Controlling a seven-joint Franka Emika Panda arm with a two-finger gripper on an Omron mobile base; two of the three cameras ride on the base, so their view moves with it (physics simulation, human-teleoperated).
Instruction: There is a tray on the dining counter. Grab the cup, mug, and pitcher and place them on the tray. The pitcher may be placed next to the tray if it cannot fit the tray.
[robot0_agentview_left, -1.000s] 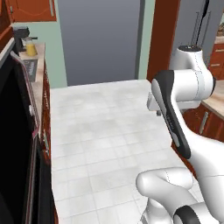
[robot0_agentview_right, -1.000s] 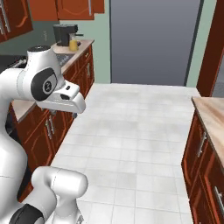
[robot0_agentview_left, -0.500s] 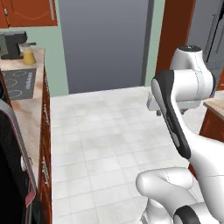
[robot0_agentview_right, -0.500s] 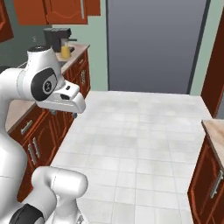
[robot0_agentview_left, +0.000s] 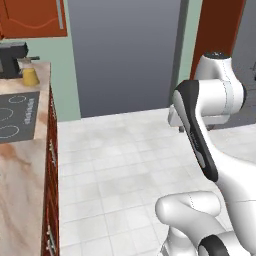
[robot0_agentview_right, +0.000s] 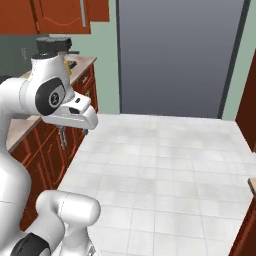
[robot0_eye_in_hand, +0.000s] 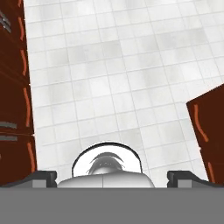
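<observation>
Left base view has swung with the base: the cup (robot0_agentview_left: 30, 76) stands upright beside the stovetop (robot0_agentview_left: 17, 115); gripper (robot0_eye_in_hand: 112, 177) wide open, empty.

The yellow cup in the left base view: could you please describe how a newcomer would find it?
Follow the marbled counter past the black stovetop to its far end. The small yellow handleless cup stands there beside the black coffee machine, the one bright yellow item.

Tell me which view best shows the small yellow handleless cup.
The left base view: the small yellow handleless cup stands unobstructed on the stone counter beside the black coffee machine. In the right base view the arm blocks that spot; the hand view faces the floor.
</observation>
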